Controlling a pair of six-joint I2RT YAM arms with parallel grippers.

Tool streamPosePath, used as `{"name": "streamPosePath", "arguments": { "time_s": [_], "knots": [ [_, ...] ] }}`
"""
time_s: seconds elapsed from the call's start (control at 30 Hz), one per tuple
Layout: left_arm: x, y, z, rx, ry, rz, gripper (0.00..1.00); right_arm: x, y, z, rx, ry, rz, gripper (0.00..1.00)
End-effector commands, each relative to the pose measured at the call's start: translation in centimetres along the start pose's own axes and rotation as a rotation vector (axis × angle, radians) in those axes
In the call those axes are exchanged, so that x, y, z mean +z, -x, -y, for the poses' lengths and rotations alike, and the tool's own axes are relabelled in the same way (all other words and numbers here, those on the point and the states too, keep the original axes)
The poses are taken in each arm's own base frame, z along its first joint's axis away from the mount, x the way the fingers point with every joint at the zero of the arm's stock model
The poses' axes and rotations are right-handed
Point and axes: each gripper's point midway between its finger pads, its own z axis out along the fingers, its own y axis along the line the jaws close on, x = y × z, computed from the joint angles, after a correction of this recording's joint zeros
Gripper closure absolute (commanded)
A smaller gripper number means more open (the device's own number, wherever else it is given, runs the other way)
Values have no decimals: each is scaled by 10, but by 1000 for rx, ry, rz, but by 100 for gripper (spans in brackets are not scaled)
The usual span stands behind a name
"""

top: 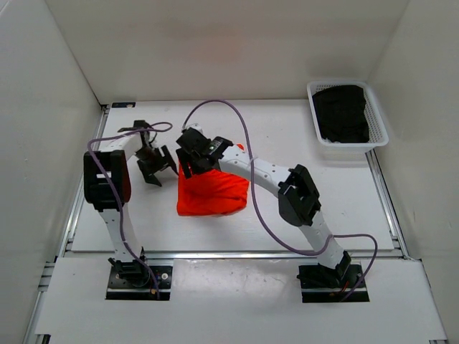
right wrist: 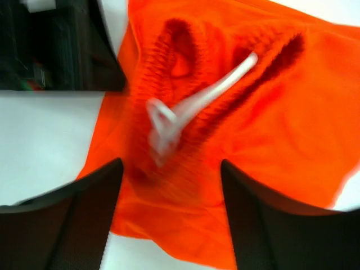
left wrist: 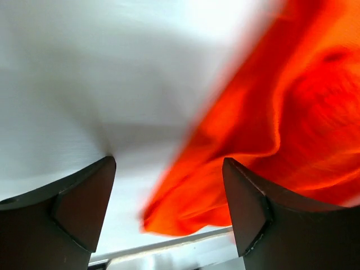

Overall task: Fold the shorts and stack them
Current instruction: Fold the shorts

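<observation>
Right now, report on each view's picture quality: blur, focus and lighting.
Top external: sharp and evenly lit, though the shorts are so saturated that their folds wash out. Left wrist: the shorts are smeared and the table is overexposed, while the left claw looks crisp. Right wrist: the white drawstring and waistband are blurred.

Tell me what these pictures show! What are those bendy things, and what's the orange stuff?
Those are two white-and-black robot arms on a white table. One picture looks down from above; the other two come from cameras on each wrist. The left end effector, a two-finger pincher, and the right end effector are both open, holding nothing. The orange stuff is bright orange-red soft fabric shorts with a white drawstring, bunched on the table beneath the right one. A white plastic basket far right holds dark cloth.
</observation>
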Motion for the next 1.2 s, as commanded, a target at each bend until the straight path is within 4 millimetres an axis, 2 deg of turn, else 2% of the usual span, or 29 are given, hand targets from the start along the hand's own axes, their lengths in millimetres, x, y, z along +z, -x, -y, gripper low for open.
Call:
{"name": "streamPosePath", "arguments": {
  "time_s": [0.0,0.03,0.07,0.1,0.13,0.17,0.2,0.23,0.27,0.3,0.33,0.37,0.43,0.47,0.57,0.6,0.63,0.67,0.73,0.8,0.9,0.93,0.97,1.0,1.1,1.17],
  "knots": [
    [-45,17,-36,-55,21,108,11,-46,39,-25,24,177,153,19],
    [-52,19,-39,-61,30,127,11,-41,26,-19,22,164,147,18],
    [-68,23,-41,-56,58,172,11,-64,37,-8,42,165,197,17],
    [-76,25,-41,-53,75,197,11,-69,33,2,69,160,203,17],
    [-87,30,-34,-32,83,231,13,-72,33,11,120,160,217,17],
    [-94,28,-30,-18,100,241,14,-72,16,37,162,135,186,20],
    [-101,30,-28,1,138,272,15,-72,6,51,199,114,167,28],
    [-108,31,-8,54,134,297,17,-81,5,72,281,101,172,32],
    [-111,30,1,78,138,306,18,-79,-6,86,317,77,152,35],
    [-109,28,10,105,142,304,18,-68,-39,99,343,48,82,38],
    [-105,18,32,166,132,289,18,-68,-52,110,376,34,60,38],
    [-108,20,47,198,121,311,18,-77,-52,126,421,22,82,40],
    [-93,17,67,254,132,295,18,-81,-70,142,462,-5,66,40],
    [-92,8,87,296,134,292,18,-86,-83,153,494,-16,57,41],
    [-70,0,106,332,179,273,23,-102,-95,169,518,-34,64,42],
    [-64,2,106,332,182,269,27,-103,-105,175,525,-53,43,42],
    [-57,3,107,332,178,259,30,-109,-100,179,537,-51,66,44],
    [-44,3,102,329,198,231,33,-107,-108,182,534,-70,47,44],
    [-31,4,96,326,223,215,36,-110,-109,187,543,-79,46,45],
    [-15,8,80,315,264,179,38,-108,-113,190,542,-81,25,45],
    [-5,4,57,285,297,139,41,-94,-118,186,538,-66,-33,37],
    [-5,0,58,285,281,132,41,-90,-116,182,493,-38,-41,33],
    [-12,-1,67,286,207,133,41,-88,-108,174,476,3,-49,24],
    [-15,-2,68,274,171,129,39,-79,-112,164,463,49,-101,22],
    [-36,-9,76,270,75,121,33,-67,-105,157,443,60,-126,20],
    [-50,-9,78,266,17,126,24,-66,-105,151,435,74,-135,19]
  ]
}}
